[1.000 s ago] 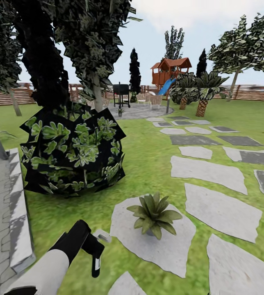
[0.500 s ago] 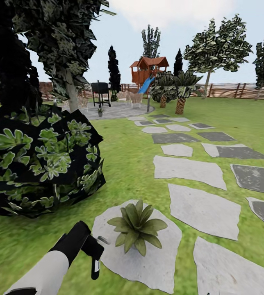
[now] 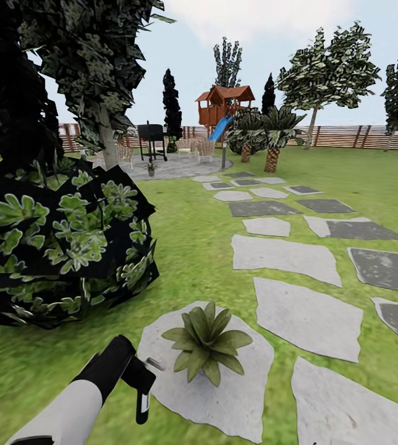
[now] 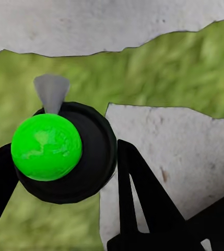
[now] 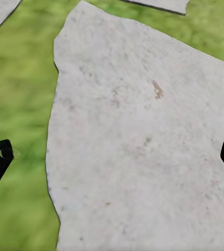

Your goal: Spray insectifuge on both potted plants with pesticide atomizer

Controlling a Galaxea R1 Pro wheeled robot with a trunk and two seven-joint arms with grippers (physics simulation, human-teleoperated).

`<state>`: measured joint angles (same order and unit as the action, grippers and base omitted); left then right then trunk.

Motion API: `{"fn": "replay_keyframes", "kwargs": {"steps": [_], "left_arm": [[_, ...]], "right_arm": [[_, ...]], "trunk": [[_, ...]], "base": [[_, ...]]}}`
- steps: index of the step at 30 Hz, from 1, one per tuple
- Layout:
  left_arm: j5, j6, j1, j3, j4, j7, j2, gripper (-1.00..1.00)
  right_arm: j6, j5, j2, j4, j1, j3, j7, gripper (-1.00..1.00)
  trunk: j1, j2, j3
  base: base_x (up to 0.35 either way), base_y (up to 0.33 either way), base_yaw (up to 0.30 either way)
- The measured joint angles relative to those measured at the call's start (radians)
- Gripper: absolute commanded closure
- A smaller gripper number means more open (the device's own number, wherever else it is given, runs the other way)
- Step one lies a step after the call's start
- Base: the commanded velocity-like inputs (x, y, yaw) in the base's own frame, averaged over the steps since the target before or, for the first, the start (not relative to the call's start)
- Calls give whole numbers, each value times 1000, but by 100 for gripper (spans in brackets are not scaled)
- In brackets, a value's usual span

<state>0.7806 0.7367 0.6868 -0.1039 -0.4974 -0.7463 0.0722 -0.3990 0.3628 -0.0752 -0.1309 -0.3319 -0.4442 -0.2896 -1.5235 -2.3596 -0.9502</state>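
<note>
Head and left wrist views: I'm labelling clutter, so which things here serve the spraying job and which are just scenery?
Job: pesticide atomizer, potted plant.
Scenery: leafy shrub, grill, playhouse, stepping stones.

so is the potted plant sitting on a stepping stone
Yes, the potted plant stands on a pale stepping stone beside the left gripper.

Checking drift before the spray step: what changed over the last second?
The head view swung right early on, sliding the shrub and potted plant leftward in frame; that is the camera, not the things. Since then it has held nearly steady. The left gripper stays shut on the atomizer, aimed near the plant.
</note>
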Motion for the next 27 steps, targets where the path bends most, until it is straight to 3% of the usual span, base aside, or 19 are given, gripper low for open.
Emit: {"fn": "replay_keyframes", "kwargs": {"steps": [7,15,17,22,27], "left_arm": [[0,0,2,0,0,-1,-3,100],[13,-1,4,1,1,-5,-16,100],[52,-2,5,1,4,-42,-39,100],[182,-8,2,-2,1,-239,-103,100],[199,-2,15,-5,-4,-278,-93,100]], "right_arm": [[0,-3,3,-1,0,0,-3,-100],[0,-6,4,-2,0,0,-3,-100],[0,-6,5,-3,0,-1,-3,-100],[0,-5,3,-5,0,-2,-4,-100],[0,-5,2,-6,0,-2,-6,-100]], "trunk": [[0,0,0],[0,0,0],[0,0,0],[0,0,0],[0,0,0]], "base": [[259,26,0],[41,4,-128],[1,0,-283],[0,0,-117],[107,70,-7]]}}
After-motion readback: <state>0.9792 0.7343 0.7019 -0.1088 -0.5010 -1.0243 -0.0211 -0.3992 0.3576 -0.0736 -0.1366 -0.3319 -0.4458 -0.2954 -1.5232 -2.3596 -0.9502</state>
